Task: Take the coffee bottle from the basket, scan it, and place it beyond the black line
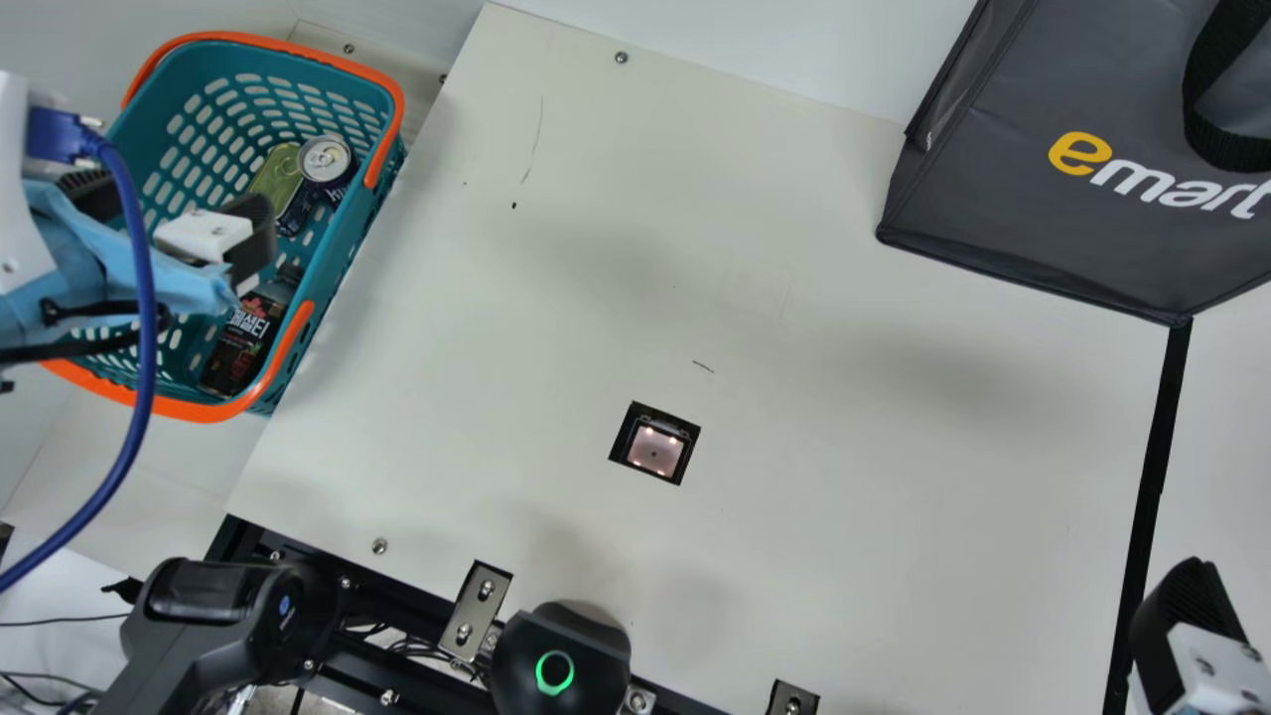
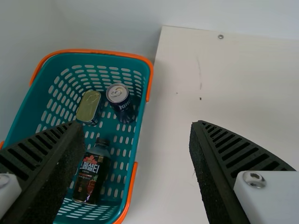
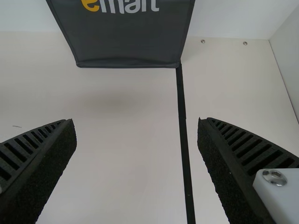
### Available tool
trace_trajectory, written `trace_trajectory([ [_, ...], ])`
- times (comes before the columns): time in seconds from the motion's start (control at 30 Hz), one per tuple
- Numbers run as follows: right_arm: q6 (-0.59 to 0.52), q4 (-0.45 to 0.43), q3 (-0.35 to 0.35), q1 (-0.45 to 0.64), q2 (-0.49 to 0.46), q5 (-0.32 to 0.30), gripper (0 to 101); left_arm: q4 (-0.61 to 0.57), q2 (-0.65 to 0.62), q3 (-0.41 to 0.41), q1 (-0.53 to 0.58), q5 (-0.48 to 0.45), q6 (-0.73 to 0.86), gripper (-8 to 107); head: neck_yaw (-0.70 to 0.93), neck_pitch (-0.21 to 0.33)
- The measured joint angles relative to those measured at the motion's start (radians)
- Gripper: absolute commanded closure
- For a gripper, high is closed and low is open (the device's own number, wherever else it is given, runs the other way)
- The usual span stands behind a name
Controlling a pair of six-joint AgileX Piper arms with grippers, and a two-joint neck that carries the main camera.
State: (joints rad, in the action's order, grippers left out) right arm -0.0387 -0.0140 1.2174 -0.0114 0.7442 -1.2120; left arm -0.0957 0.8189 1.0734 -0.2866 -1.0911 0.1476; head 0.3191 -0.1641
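Note:
Over the teal basket (image 1: 348, 268) in the main view hangs my left gripper (image 1: 179, 214), above and beside the coffee bottle (image 1: 243, 338). The left wrist view has the dark bottle (image 2: 93, 172) lying in the basket (image 2: 133, 158), with the left gripper (image 2: 133, 154) open and holding nothing. My right gripper (image 1: 1182, 616) is at the main view's lower right, by the black line (image 1: 1152, 487). Seen from the right wrist, that gripper (image 3: 138, 149) is open over the table and the black line (image 3: 183, 135). A scanner (image 1: 655, 449) is set into the table.
A can (image 1: 325, 161) and a flat green-topped tin (image 1: 278, 179) share the basket with the bottle. A dark grey bag (image 1: 1013, 218) stands at the table's far right, its corner at the line's end. A blue cable (image 1: 149, 328) hangs along the left arm.

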Motion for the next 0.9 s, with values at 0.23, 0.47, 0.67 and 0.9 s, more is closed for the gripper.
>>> trace_trajectory([
  [0.23, 0.0, 0.0, 0.0, 0.0, 0.0, 0.0, 10, -0.081, 0.039, -0.012, -0.134, 0.032, 0.122, 9, 0.0, 0.0],
  [0.47, 0.0, 0.0, 0.0, 0.0, 0.0, 0.0, 10, -0.159, 0.074, -0.026, -0.269, 0.052, 0.255, 9, 0.0, 0.0],
  [0.67, 0.0, 0.0, 0.0, 0.0, 0.0, 0.0, 10, -0.211, 0.099, -0.047, -0.36, 0.069, 0.364, 9, 0.0, 0.0],
  [0.9, 0.0, 0.0, 0.0, 0.0, 0.0, 0.0, 10, -0.257, 0.131, -0.079, -0.433, 0.09, 0.47, 9, 0.0, 0.0],
])
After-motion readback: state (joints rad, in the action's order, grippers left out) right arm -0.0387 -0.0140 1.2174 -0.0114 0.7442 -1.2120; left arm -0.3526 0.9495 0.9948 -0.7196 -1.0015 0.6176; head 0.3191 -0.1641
